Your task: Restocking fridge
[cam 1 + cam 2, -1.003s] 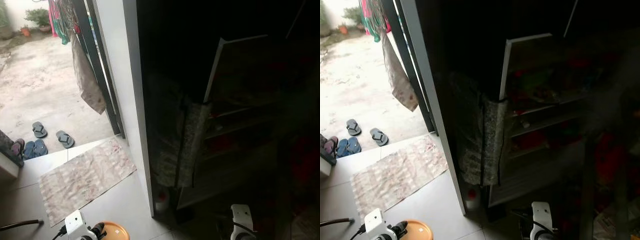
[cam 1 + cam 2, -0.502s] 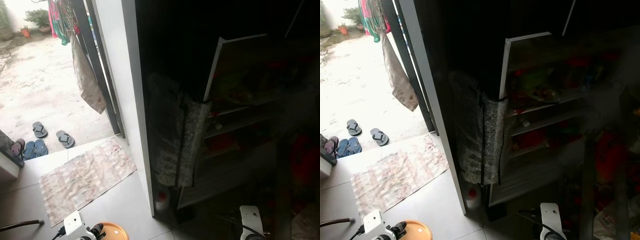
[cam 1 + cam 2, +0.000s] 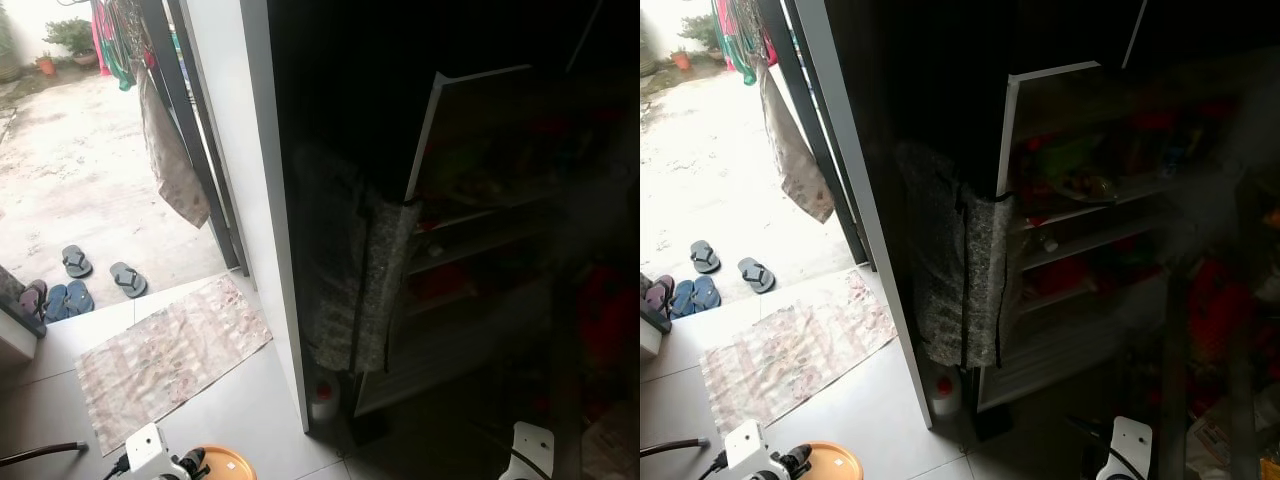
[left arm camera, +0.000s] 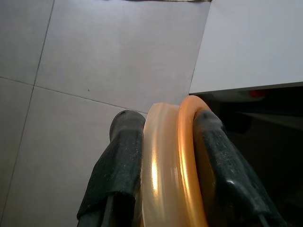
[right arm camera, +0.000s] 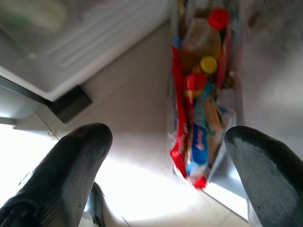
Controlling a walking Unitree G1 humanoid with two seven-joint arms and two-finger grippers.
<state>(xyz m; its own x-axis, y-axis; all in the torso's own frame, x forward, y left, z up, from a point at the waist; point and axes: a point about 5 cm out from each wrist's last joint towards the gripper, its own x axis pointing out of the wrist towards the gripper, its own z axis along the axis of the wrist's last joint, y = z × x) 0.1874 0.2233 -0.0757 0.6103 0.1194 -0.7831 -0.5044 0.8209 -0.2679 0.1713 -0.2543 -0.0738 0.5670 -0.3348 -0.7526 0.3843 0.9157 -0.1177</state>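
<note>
- A clear round tub with an orange lid (image 4: 177,165) is clamped on edge between the left gripper (image 4: 165,156) fingers, low over the floor tiles.
- The right gripper (image 5: 165,156) is held wide apart above a filled shelf of the open fridge door.
- The fridge (image 3: 1090,230) stands open ahead, its shelves dark.
- The tub could be slipped from its thin edge grip if jolted, or knocked against the door (image 3: 960,280).
</note>
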